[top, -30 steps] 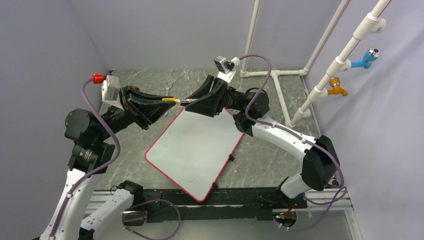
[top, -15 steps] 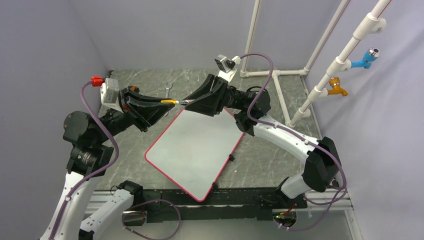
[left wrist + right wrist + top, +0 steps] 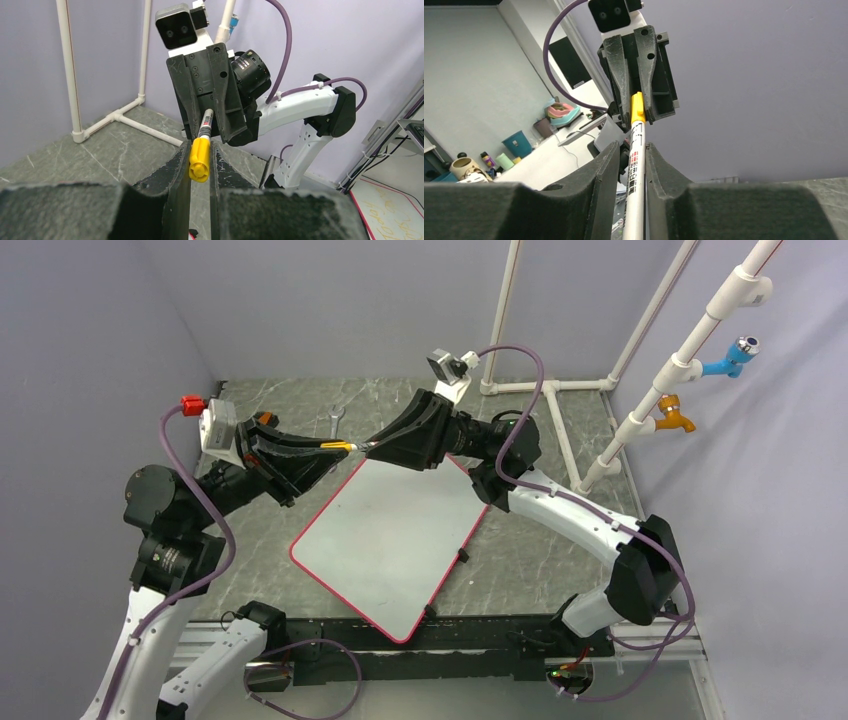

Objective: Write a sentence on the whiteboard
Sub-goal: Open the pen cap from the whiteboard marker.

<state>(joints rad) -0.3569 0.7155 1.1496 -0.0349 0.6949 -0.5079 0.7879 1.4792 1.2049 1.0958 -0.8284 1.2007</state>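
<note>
Top view, marker: a yellow-capped marker is hanging level in the air between my two claws, above the far edge of the whiteboard.
Top view, left claw: my left claw is pinching the yellow cap at its end of the marker.
Top view, right claw: my right claw is closing on the other end, facing the left one tip to tip.
Top view, whiteboard: it is lying flat and skewed on the marbled table, one corner reaching the black rail at the near edge; its face is looking blank from up here.
Top view, wrench: a small wrench is lying on the table beyond the claws.
Left wrist view, cap: my left fingers are squeezing the yellow cap between them, while the white barrel is running on into the right claw's closing fingers.
Left wrist view, sentence: the sentence is showing as faint yellow-orange handwriting on a red-edged white panel in the bottom right corner; the letters are too small for me to read.
Right wrist view, barrel: my right fingers are closing on the printed white barrel, and the yellow cap is sitting in the left claw's grip straight ahead.
</note>
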